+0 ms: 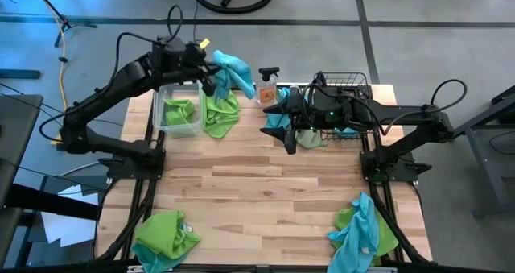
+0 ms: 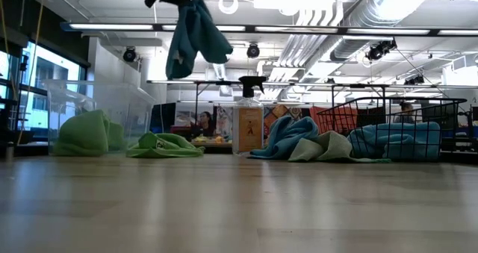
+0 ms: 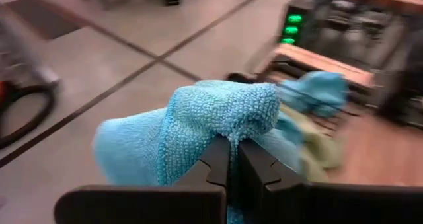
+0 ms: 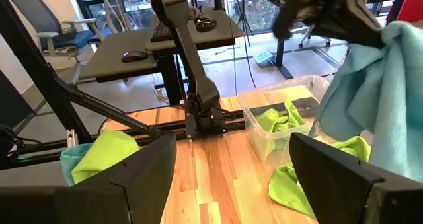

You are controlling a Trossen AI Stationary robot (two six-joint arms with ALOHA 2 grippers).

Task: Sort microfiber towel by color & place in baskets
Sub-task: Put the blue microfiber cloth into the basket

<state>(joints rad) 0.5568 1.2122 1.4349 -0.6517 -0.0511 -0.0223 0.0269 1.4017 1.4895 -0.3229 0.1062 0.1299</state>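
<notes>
My left gripper [image 1: 212,68] is raised over the table's far left, shut on a sky-blue towel [image 1: 234,72] that also shows high up in the low view [image 2: 194,33]. Below it stands the clear tub [image 1: 179,124] with a lime-green towel [image 1: 177,110] inside. Another green towel [image 1: 221,117] lies on the table against the tub. My right gripper [image 4: 231,178] is open, above a blue towel [image 1: 277,120] lying next to the black wire basket [image 1: 348,86], which holds blue towels [image 2: 396,141]. My left gripper pinches a bunched fold of the blue towel [image 3: 221,121] between its two fingers [image 3: 254,164]. The cloth bulges over the fingertips. The towel [image 2: 196,44] is lifted clear of the table and hangs slack below the gripper.
A spray bottle [image 1: 267,86] stands at the far edge between tub and basket. A pale green cloth [image 1: 311,138] lies by the basket. Near the front edge lie a green pile [image 1: 165,237] at left and a green-and-blue pile [image 1: 362,233] at right. Bare wood [image 1: 257,184] spans the middle.
</notes>
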